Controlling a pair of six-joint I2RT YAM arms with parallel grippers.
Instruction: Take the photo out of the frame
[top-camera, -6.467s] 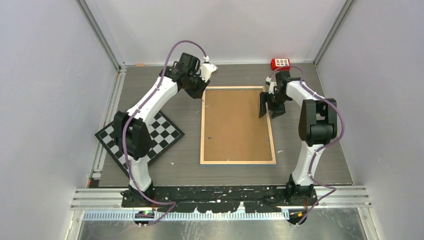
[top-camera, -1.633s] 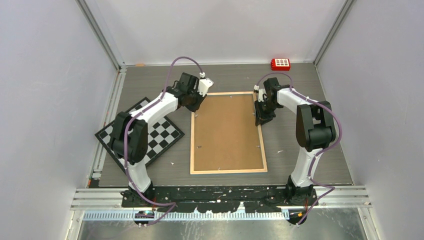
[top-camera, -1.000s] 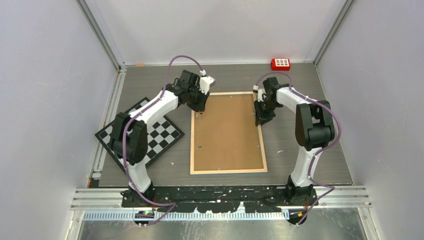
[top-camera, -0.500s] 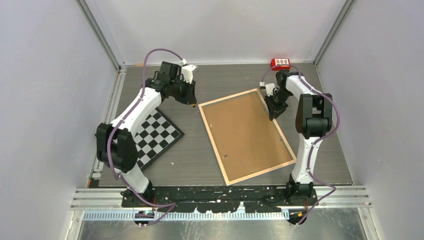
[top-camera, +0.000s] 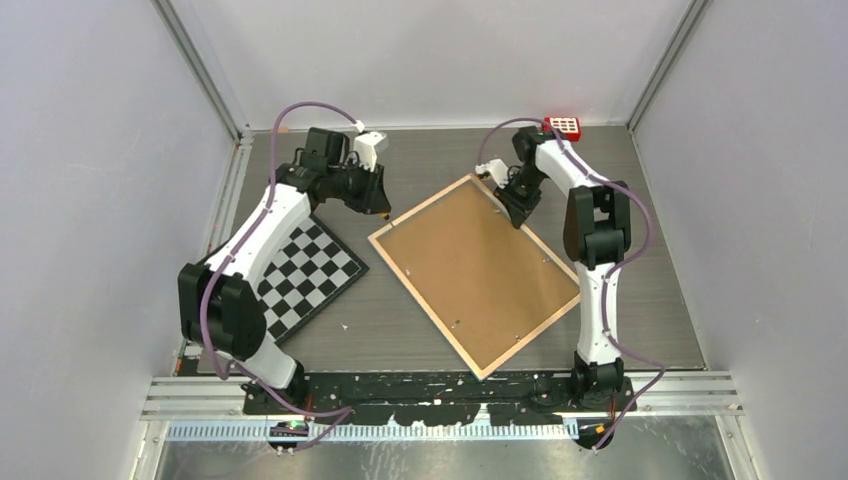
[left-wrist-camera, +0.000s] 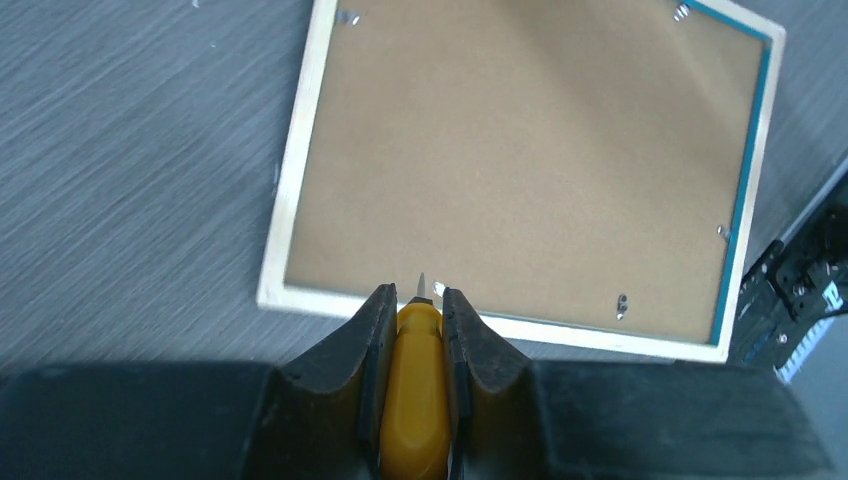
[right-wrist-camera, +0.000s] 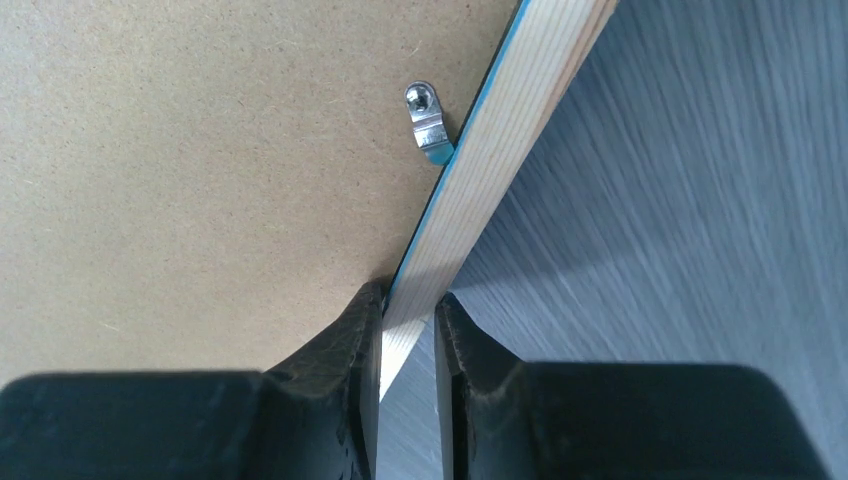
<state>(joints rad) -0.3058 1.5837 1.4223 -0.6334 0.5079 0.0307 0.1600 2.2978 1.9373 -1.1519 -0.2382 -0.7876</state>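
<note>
The frame (top-camera: 475, 270) lies face down and diagonal on the table, with its brown fibreboard back and light wood edge up. The photo is hidden beneath it. My right gripper (top-camera: 514, 210) is shut on the frame's wood edge (right-wrist-camera: 470, 170) near its far corner, and a small metal clip (right-wrist-camera: 428, 120) sits just ahead of the jaws (right-wrist-camera: 408, 312). My left gripper (top-camera: 379, 206) is shut on a yellow-handled tool (left-wrist-camera: 413, 400). Its metal tip points at the frame's far left edge, just off the left corner in the top view.
A black-and-white chequered board (top-camera: 300, 275) lies at the left under my left arm. A red block (top-camera: 562, 126) sits at the back right corner. Several small clips (left-wrist-camera: 621, 303) dot the frame's back. Grey walls close in the table.
The frame has turned further counter-clockwise with my right gripper on its edge, and that gripper has moved left. My left arm has shifted slightly left, still holding the yellow tool.
</note>
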